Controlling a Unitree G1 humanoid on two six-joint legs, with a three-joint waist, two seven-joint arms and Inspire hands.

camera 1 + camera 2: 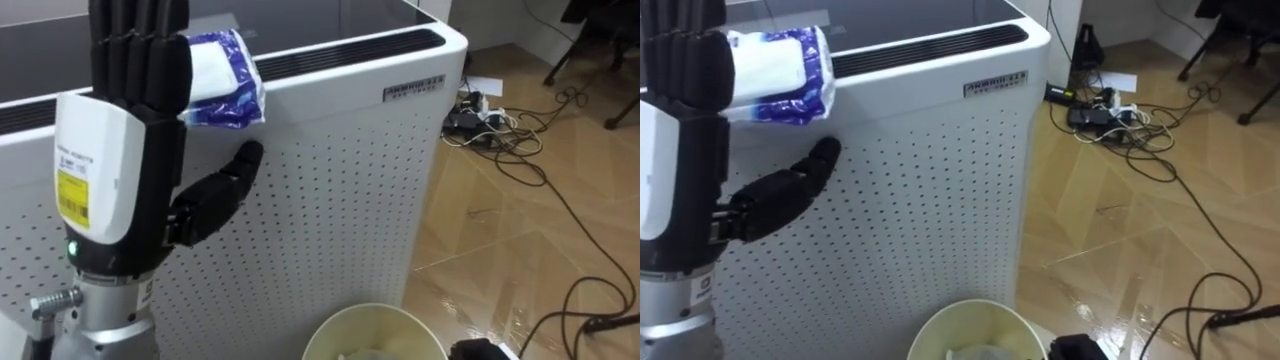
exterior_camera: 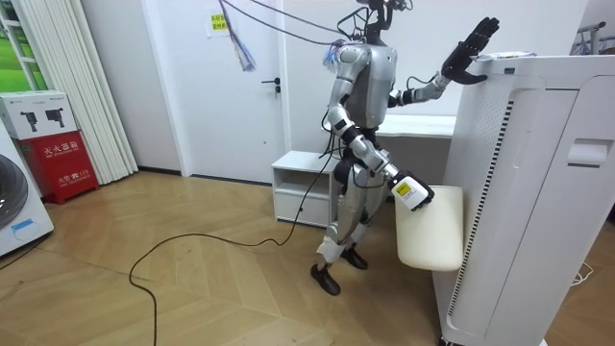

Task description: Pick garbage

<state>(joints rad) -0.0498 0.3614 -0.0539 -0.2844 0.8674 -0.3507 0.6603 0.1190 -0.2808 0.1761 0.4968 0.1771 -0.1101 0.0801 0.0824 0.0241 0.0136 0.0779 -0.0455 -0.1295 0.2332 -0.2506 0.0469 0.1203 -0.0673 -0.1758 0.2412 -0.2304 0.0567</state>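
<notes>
From the left eye: finds the left robot hand [image 1: 120, 150] raised before a white perforated cabinet [image 1: 330, 190], fingers straight, released, grasping nothing. Places the blue-and-white packet [image 1: 225, 80] on the cabinet top just right of and behind the fingers; cannot tell whether touching. Notes a small nameplate [image 1: 413, 88] well right of that robot hand, lettering too small to read, and a cream bin [image 1: 372, 308] below it. From the room: spots the right robot hand [image 2: 411, 192] low against the bin, holding it off the floor.
</notes>
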